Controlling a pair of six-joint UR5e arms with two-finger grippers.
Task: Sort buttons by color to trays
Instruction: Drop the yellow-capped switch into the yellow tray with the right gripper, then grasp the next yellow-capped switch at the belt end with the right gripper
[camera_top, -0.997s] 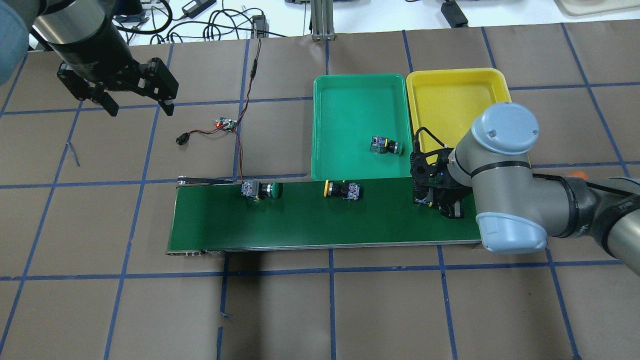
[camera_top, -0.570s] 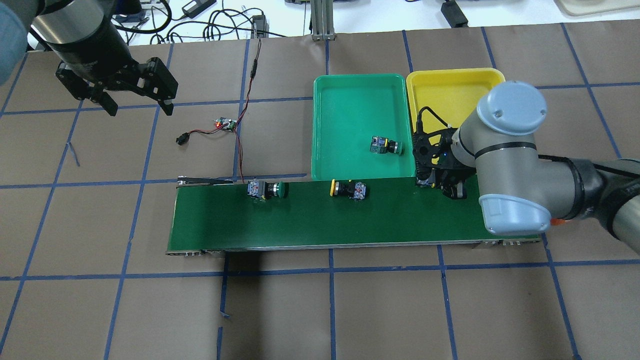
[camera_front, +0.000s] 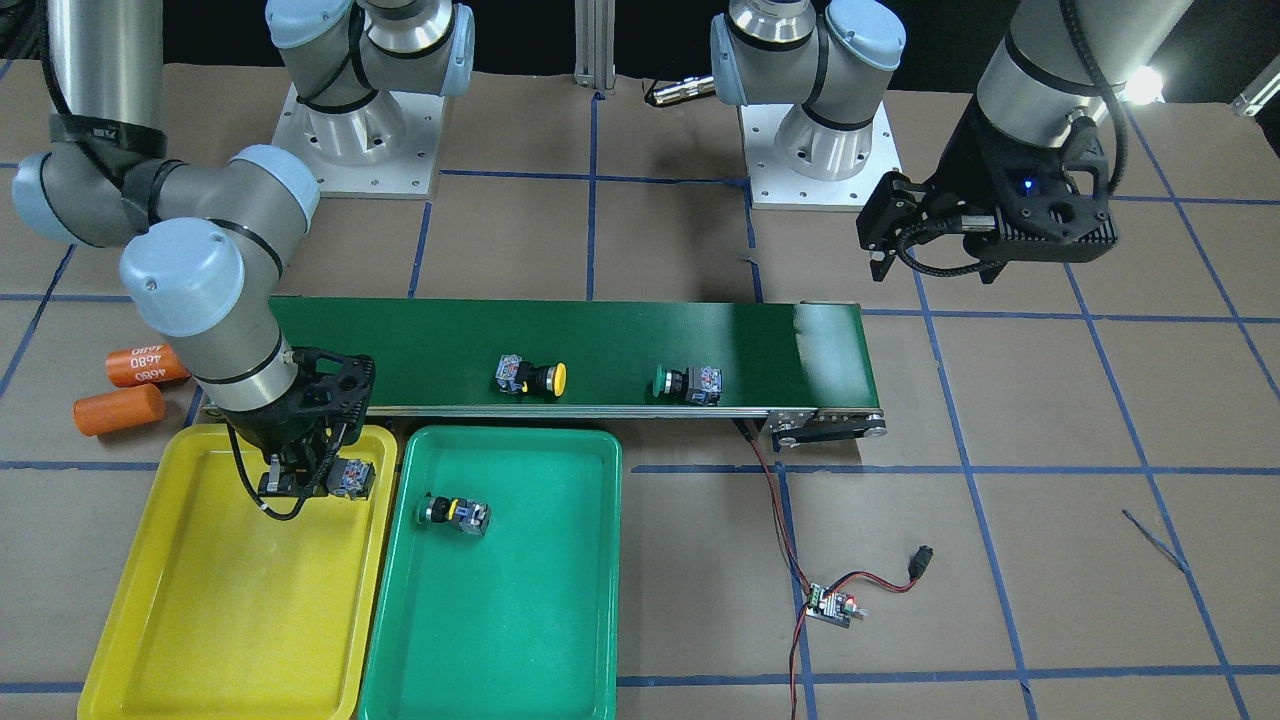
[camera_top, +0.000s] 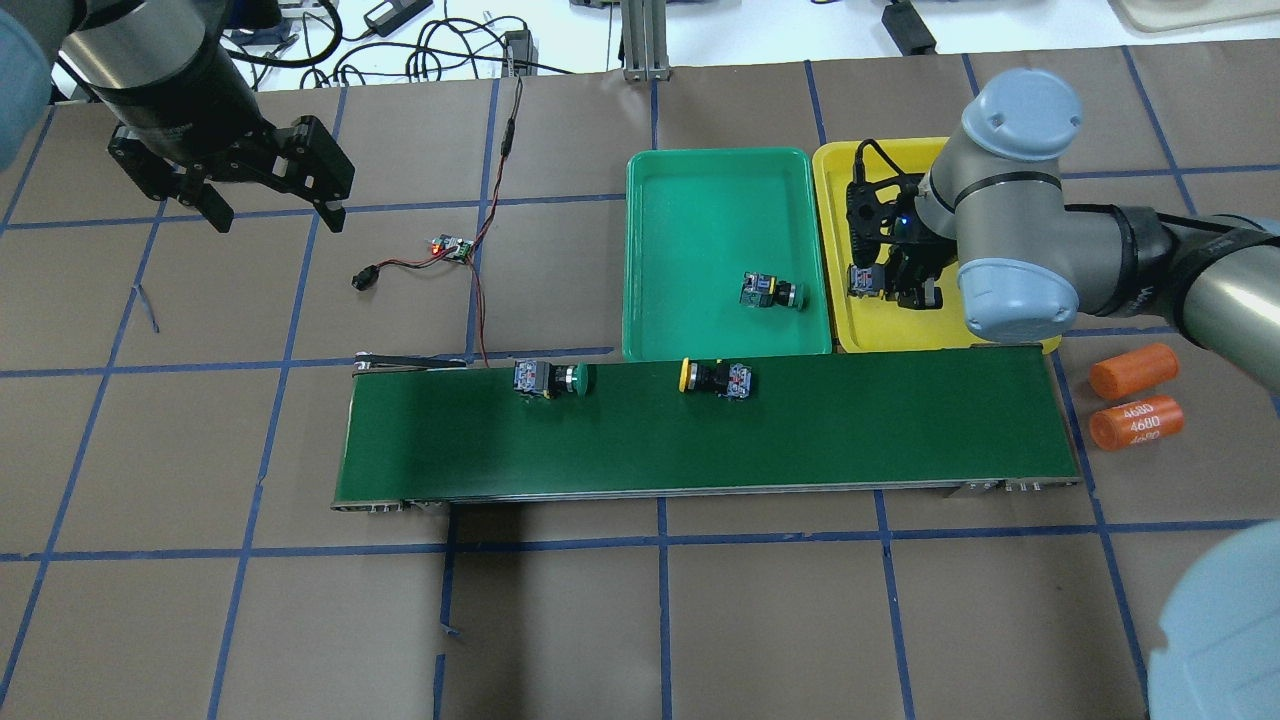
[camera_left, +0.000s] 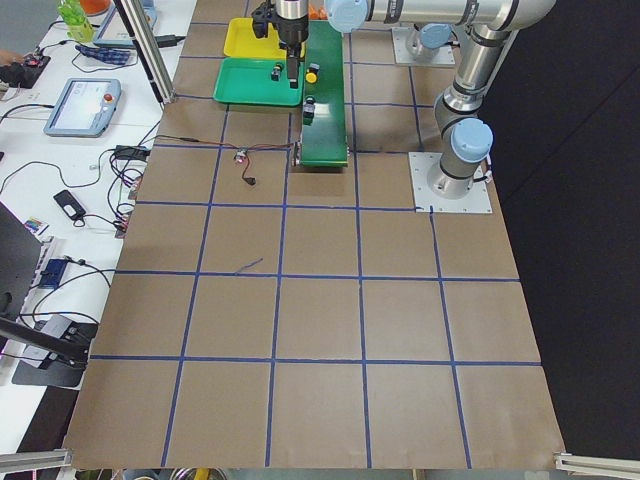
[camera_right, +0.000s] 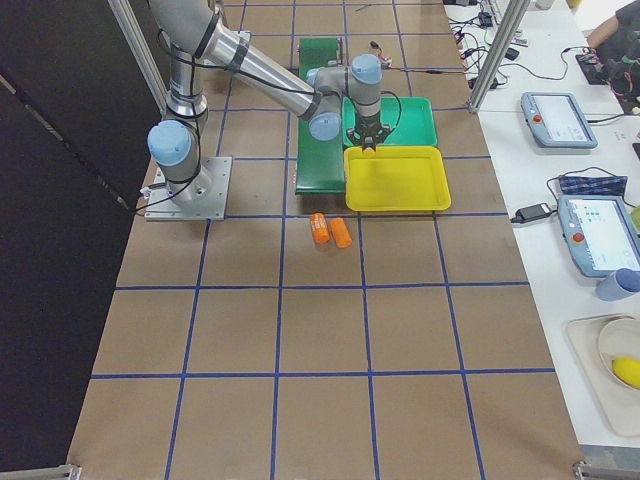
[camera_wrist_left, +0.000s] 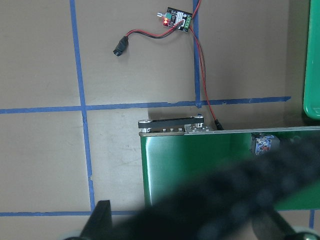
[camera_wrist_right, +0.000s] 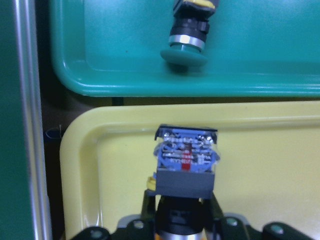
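Two on the conveyor belt (camera_top: 850, 430): green-capped button (camera_top: 553, 379) toward its wired end, yellow-capped button (camera_top: 715, 378) mid-belt. Third button (camera_top: 770, 291) (green cap) rests in the green tray (camera_top: 700, 200) beside the belt. Right hand (camera_top: 893, 287) pinches the fourth button (camera_top: 862, 280) over the yellow tray (camera_top: 900, 170), belt side. Left hand (camera_top: 278, 215) spread, off beyond the belt's wired end.

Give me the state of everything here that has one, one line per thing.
right pincer, shut on the held button over the yellow tray
held button, gripped, not released
left pincer, open, holding nothing
sorted green button, on its side in the green tray
belt green button, on its side on the conveyor belt
belt yellow button, on its side on the conveyor belt
controller board, red light lit
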